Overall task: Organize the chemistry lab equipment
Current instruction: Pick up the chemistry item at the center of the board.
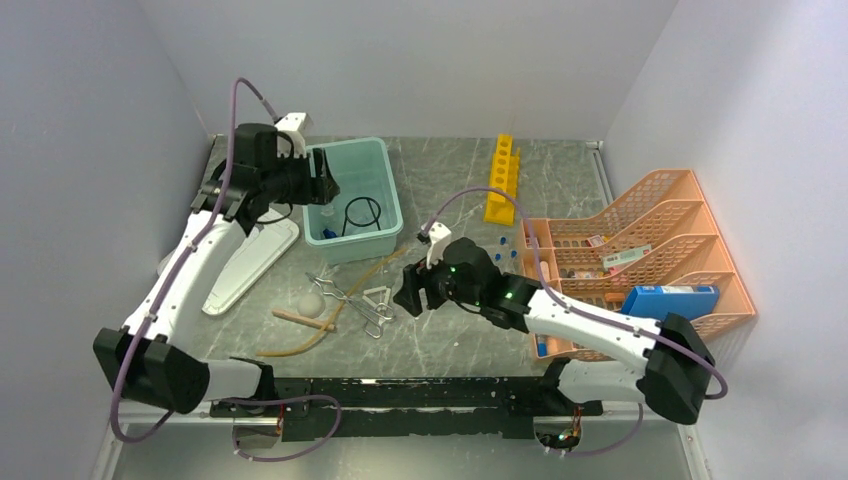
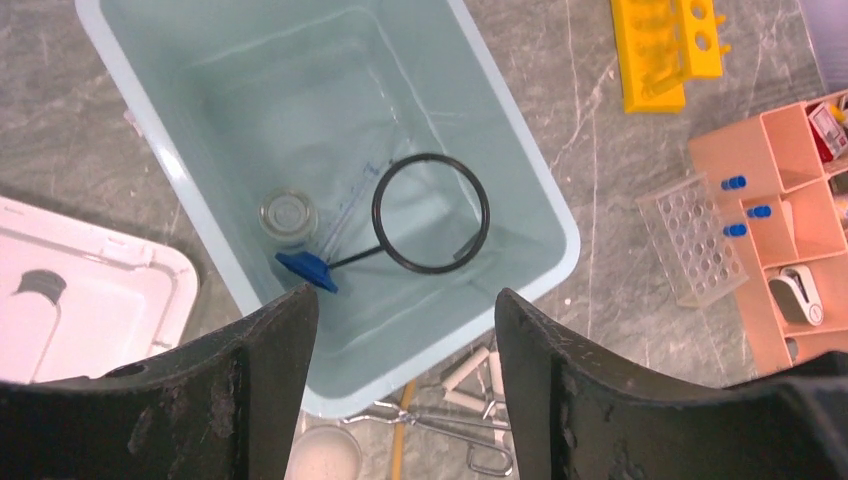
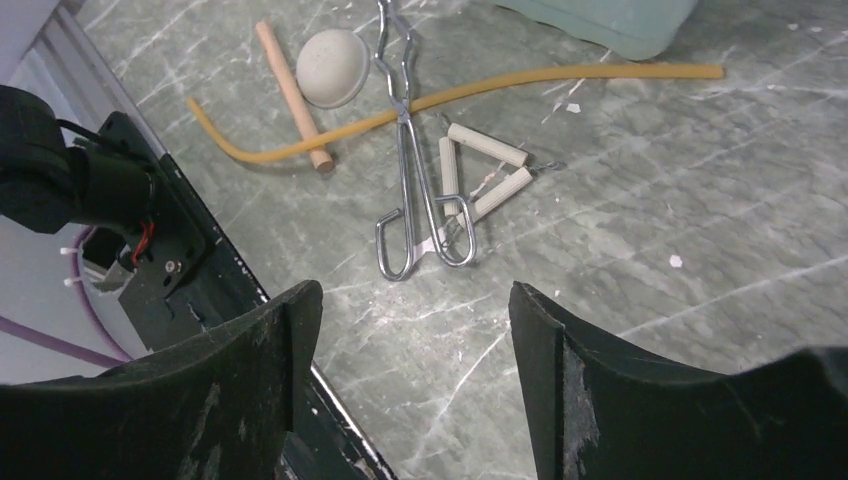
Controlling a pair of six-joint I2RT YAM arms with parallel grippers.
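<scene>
Right gripper (image 3: 412, 292), fingers apart, faced silver wire tongs (image 3: 402, 112) at twelve o'clock: best to straddle both handles squarely. Left gripper (image 2: 405, 295), fingers apart, hung over pale teal plastic tub (image 2: 180, 120).

Overhead camera looks down; nearer left wrist shares the tub (image 1: 352, 245).

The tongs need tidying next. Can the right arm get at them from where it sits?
Probably yes: the right fingers are open and aimed down at the tongs, with nothing in between. The triangle touching the handles and the hose crossing the tongs may get dragged along.
</scene>
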